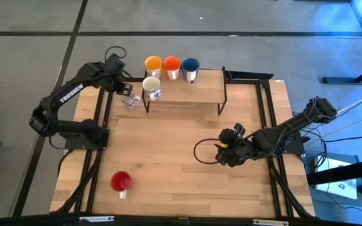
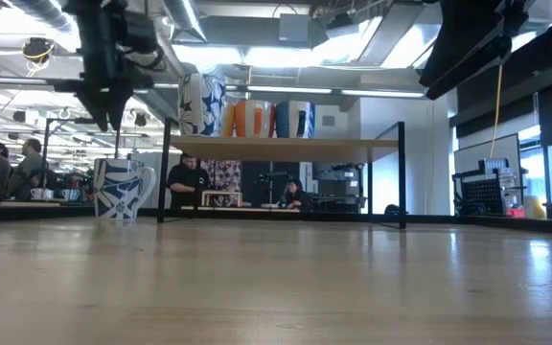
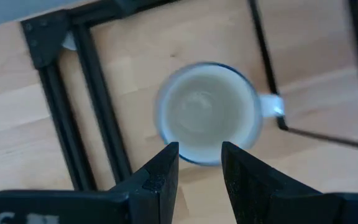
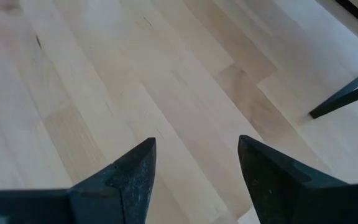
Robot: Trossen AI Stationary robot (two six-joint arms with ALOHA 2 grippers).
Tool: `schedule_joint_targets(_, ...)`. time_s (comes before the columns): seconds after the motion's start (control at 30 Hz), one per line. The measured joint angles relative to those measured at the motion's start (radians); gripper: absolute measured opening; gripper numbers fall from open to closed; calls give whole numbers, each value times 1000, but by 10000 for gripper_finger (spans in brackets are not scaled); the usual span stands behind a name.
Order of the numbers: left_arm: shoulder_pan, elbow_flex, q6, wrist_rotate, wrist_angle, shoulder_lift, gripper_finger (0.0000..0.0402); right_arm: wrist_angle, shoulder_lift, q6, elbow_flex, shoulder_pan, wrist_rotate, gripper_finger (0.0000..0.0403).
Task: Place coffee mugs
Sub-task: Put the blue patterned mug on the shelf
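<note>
The white mug with blue pattern (image 1: 128, 100) is seen upright on the desk (image 1: 181, 150), just left of the raised shelf (image 1: 187, 91). On that shelf 4 mugs stand — yellow (image 1: 153, 64), orange (image 1: 171, 64), dark blue (image 1: 190, 66) and white (image 1: 151, 86). The red mug (image 1: 121, 182) sits near the front-left corner. The left gripper (image 3: 199, 163) is held above the patterned mug, jaws parted, nothing grasped; the right gripper (image 4: 196, 163) is parked mid-desk, jaws spread, nothing held.

A light wooden table top (image 1: 181, 157) is sitting on a grey floor with dark lines (image 1: 36, 37). A small wooden shelf on thin black legs (image 2: 286, 147) is standing at the table's far side. Behind it, long bright ceiling lights (image 2: 286, 57) are shining, and people (image 2: 185, 182) are sitting at desks far back.
</note>
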Motion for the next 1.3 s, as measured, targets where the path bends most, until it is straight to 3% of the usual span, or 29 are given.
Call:
schedule_joint_targets(0.13, 65, -51, 40, 18, 58, 0, 116, 0, 0, 8, 0, 0, -1, 215)
schedule_joint_targets(0.27, 65, -106, 42, 40, 130, 0, 116, 0, 0, 8, 0, 0, -1, 215)
schedule_joint_targets(0.5, 58, -188, 74, 42, 107, 2, 116, 0, 0, 6, 0, 0, -1, 215)
schedule_joint_targets(0.67, 55, -204, 50, -36, 74, 1, 116, 0, 0, 6, 0, 0, -1, 215)
schedule_joint_targets(1.3, 56, -248, 25, -18, 135, 92, 103, 27, 0, 6, 0, -1, 2, 215)
